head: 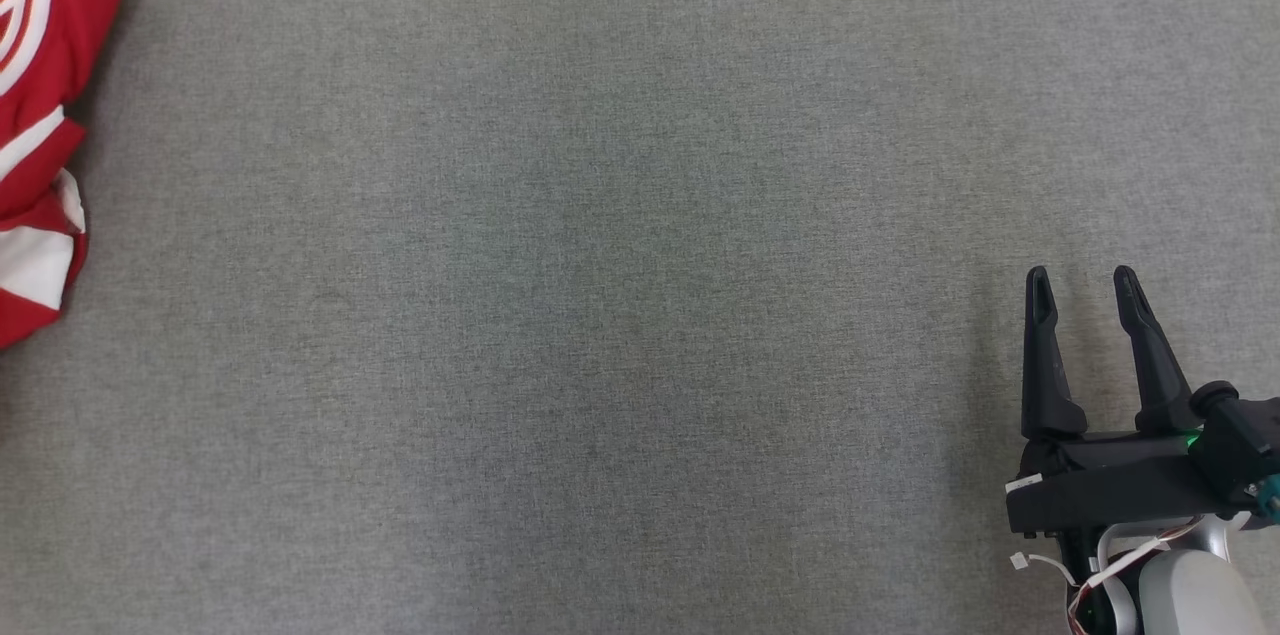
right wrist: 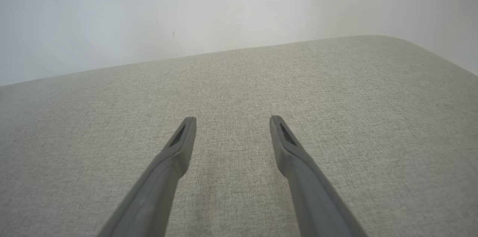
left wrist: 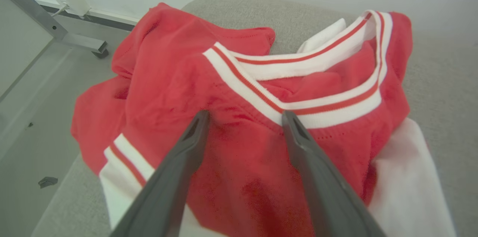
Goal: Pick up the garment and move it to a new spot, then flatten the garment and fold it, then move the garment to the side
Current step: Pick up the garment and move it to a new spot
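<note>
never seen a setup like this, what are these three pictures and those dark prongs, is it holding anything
It is a two-armed robot. The head camera looks down on a grey fabric surface, with the right gripper at lower right and a crumpled red and white garment at the left edge. The other two pictures come from wrist cameras looking along each gripper's fingers. The left gripper is open right above the garment, not gripping it. The right one is open over bare fabric. Nothing is held.

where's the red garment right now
The red garment lies crumpled at the far left edge of the head view, on the grey fabric surface. In the left wrist view the open left gripper is right over it.
</note>
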You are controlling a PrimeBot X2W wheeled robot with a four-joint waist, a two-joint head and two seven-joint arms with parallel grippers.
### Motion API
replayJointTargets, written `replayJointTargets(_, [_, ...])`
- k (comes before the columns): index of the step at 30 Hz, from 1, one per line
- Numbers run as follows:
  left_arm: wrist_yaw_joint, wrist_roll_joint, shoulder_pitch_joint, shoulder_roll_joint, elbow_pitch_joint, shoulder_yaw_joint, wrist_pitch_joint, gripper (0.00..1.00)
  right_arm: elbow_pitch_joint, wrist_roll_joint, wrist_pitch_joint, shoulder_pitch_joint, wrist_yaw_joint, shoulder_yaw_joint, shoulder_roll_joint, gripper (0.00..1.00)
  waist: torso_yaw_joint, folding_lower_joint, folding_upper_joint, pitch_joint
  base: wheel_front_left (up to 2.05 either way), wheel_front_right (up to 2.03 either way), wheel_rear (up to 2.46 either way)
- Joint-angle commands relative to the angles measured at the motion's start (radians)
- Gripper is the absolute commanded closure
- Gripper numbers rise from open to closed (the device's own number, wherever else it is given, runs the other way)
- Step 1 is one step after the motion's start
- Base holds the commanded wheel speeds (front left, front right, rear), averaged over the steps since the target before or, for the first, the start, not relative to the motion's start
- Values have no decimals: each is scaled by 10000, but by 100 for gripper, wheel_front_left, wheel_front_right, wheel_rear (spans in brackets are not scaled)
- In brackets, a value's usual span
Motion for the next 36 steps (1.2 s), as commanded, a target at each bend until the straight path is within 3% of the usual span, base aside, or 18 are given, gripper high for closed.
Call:
replayJointTargets(1, [-47,-87,-89,-2,315,-82,27,0,-42,-76,5,-35,-24,-9,-13,0,-35,-1,-1,-13,0,0,0])
replayJointTargets(5, [-52,-310,-154,-121,1084,-340,90,0,-92,-108,42,-21,-25,36,-13,0,-114,-1,-1,-36,0,0,0])
replayJointTargets(6, [-54,-255,-169,-82,1226,-450,19,39,-98,-116,49,1,-25,49,-11,0,-131,-1,-1,-48,0,0,0])
replayJointTargets(7, [-56,-280,-215,-95,1335,-517,-89,100,-102,-121,54,23,-23,63,-13,0,-143,-1,-1,-59,0,0,0])
replayJointTargets(15, [-53,-381,-534,144,1437,-1162,-1288,100,66,-27,-29,191,-25,70,-13,0,-34,-1,-1,-469,0,0,0])
replayJointTargets(24, [-55,-325,-1566,530,474,-2046,-2854,100,713,363,-346,437,-25,275,-13,0,397,-1,-1,-1594,0,0,0])
replayJointTargets(29, [-55,-59,-2452,462,-647,-2594,-3024,100,1182,603,-601,592,-25,359,-15,0,374,-1,-1,-2213,0,0,0])
replayJointTargets(36, [-56,-158,-3382,-95,-2890,-3477,-2367,100,1754,987,-914,734,-25,567,-15,0,-219,-1,-1,-2802,0,0,0])
